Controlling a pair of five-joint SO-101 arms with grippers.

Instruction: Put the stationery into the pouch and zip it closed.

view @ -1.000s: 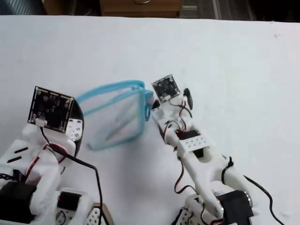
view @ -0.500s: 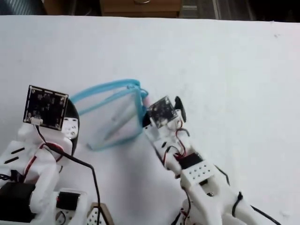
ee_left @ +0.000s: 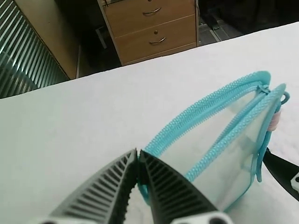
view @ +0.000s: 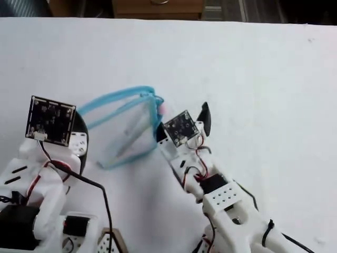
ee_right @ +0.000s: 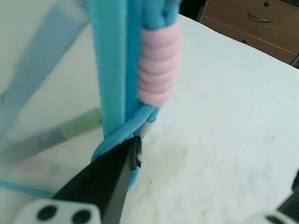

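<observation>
**Pouch pinned at one end, mouth open**

My left gripper [ee_left: 138, 161] is clamped on the pouch [ee_left: 224, 154]. Both ribbed pads are pressed together w/ the blue zip tape coming out right at their tips, and a bit of blue shows between them lower down. So that corner of the pouch is in my grip, and the rest stretches away from it across the white table [view: 253, 63].

The zip [ee_left: 205, 105] isn't closed: its two rows of teeth run apart from my left tips and only meet at the far end. The pouch stands on its long edge, clear wall facing up and out.

My right gripper [view: 182, 119] is at that far end, spread wide. One black finger [ee_right: 112, 182] has its tip touching the blue cord loop at the pouch's end seam, just below the pink pull [ee_right: 158, 65]. The other finger points away from the pouch, out over bare table.

Thru the clear wall I see a pen [ee_right: 60, 135] w/ a greenish barrel lying inside, near the bottom edge. Can't tell if more stationery is in there.

In the high view the pouch [view: 126, 132] sits between my two arms. Left wrist view also shows a wooden drawer unit [ee_left: 149, 23] beyond the table.
</observation>
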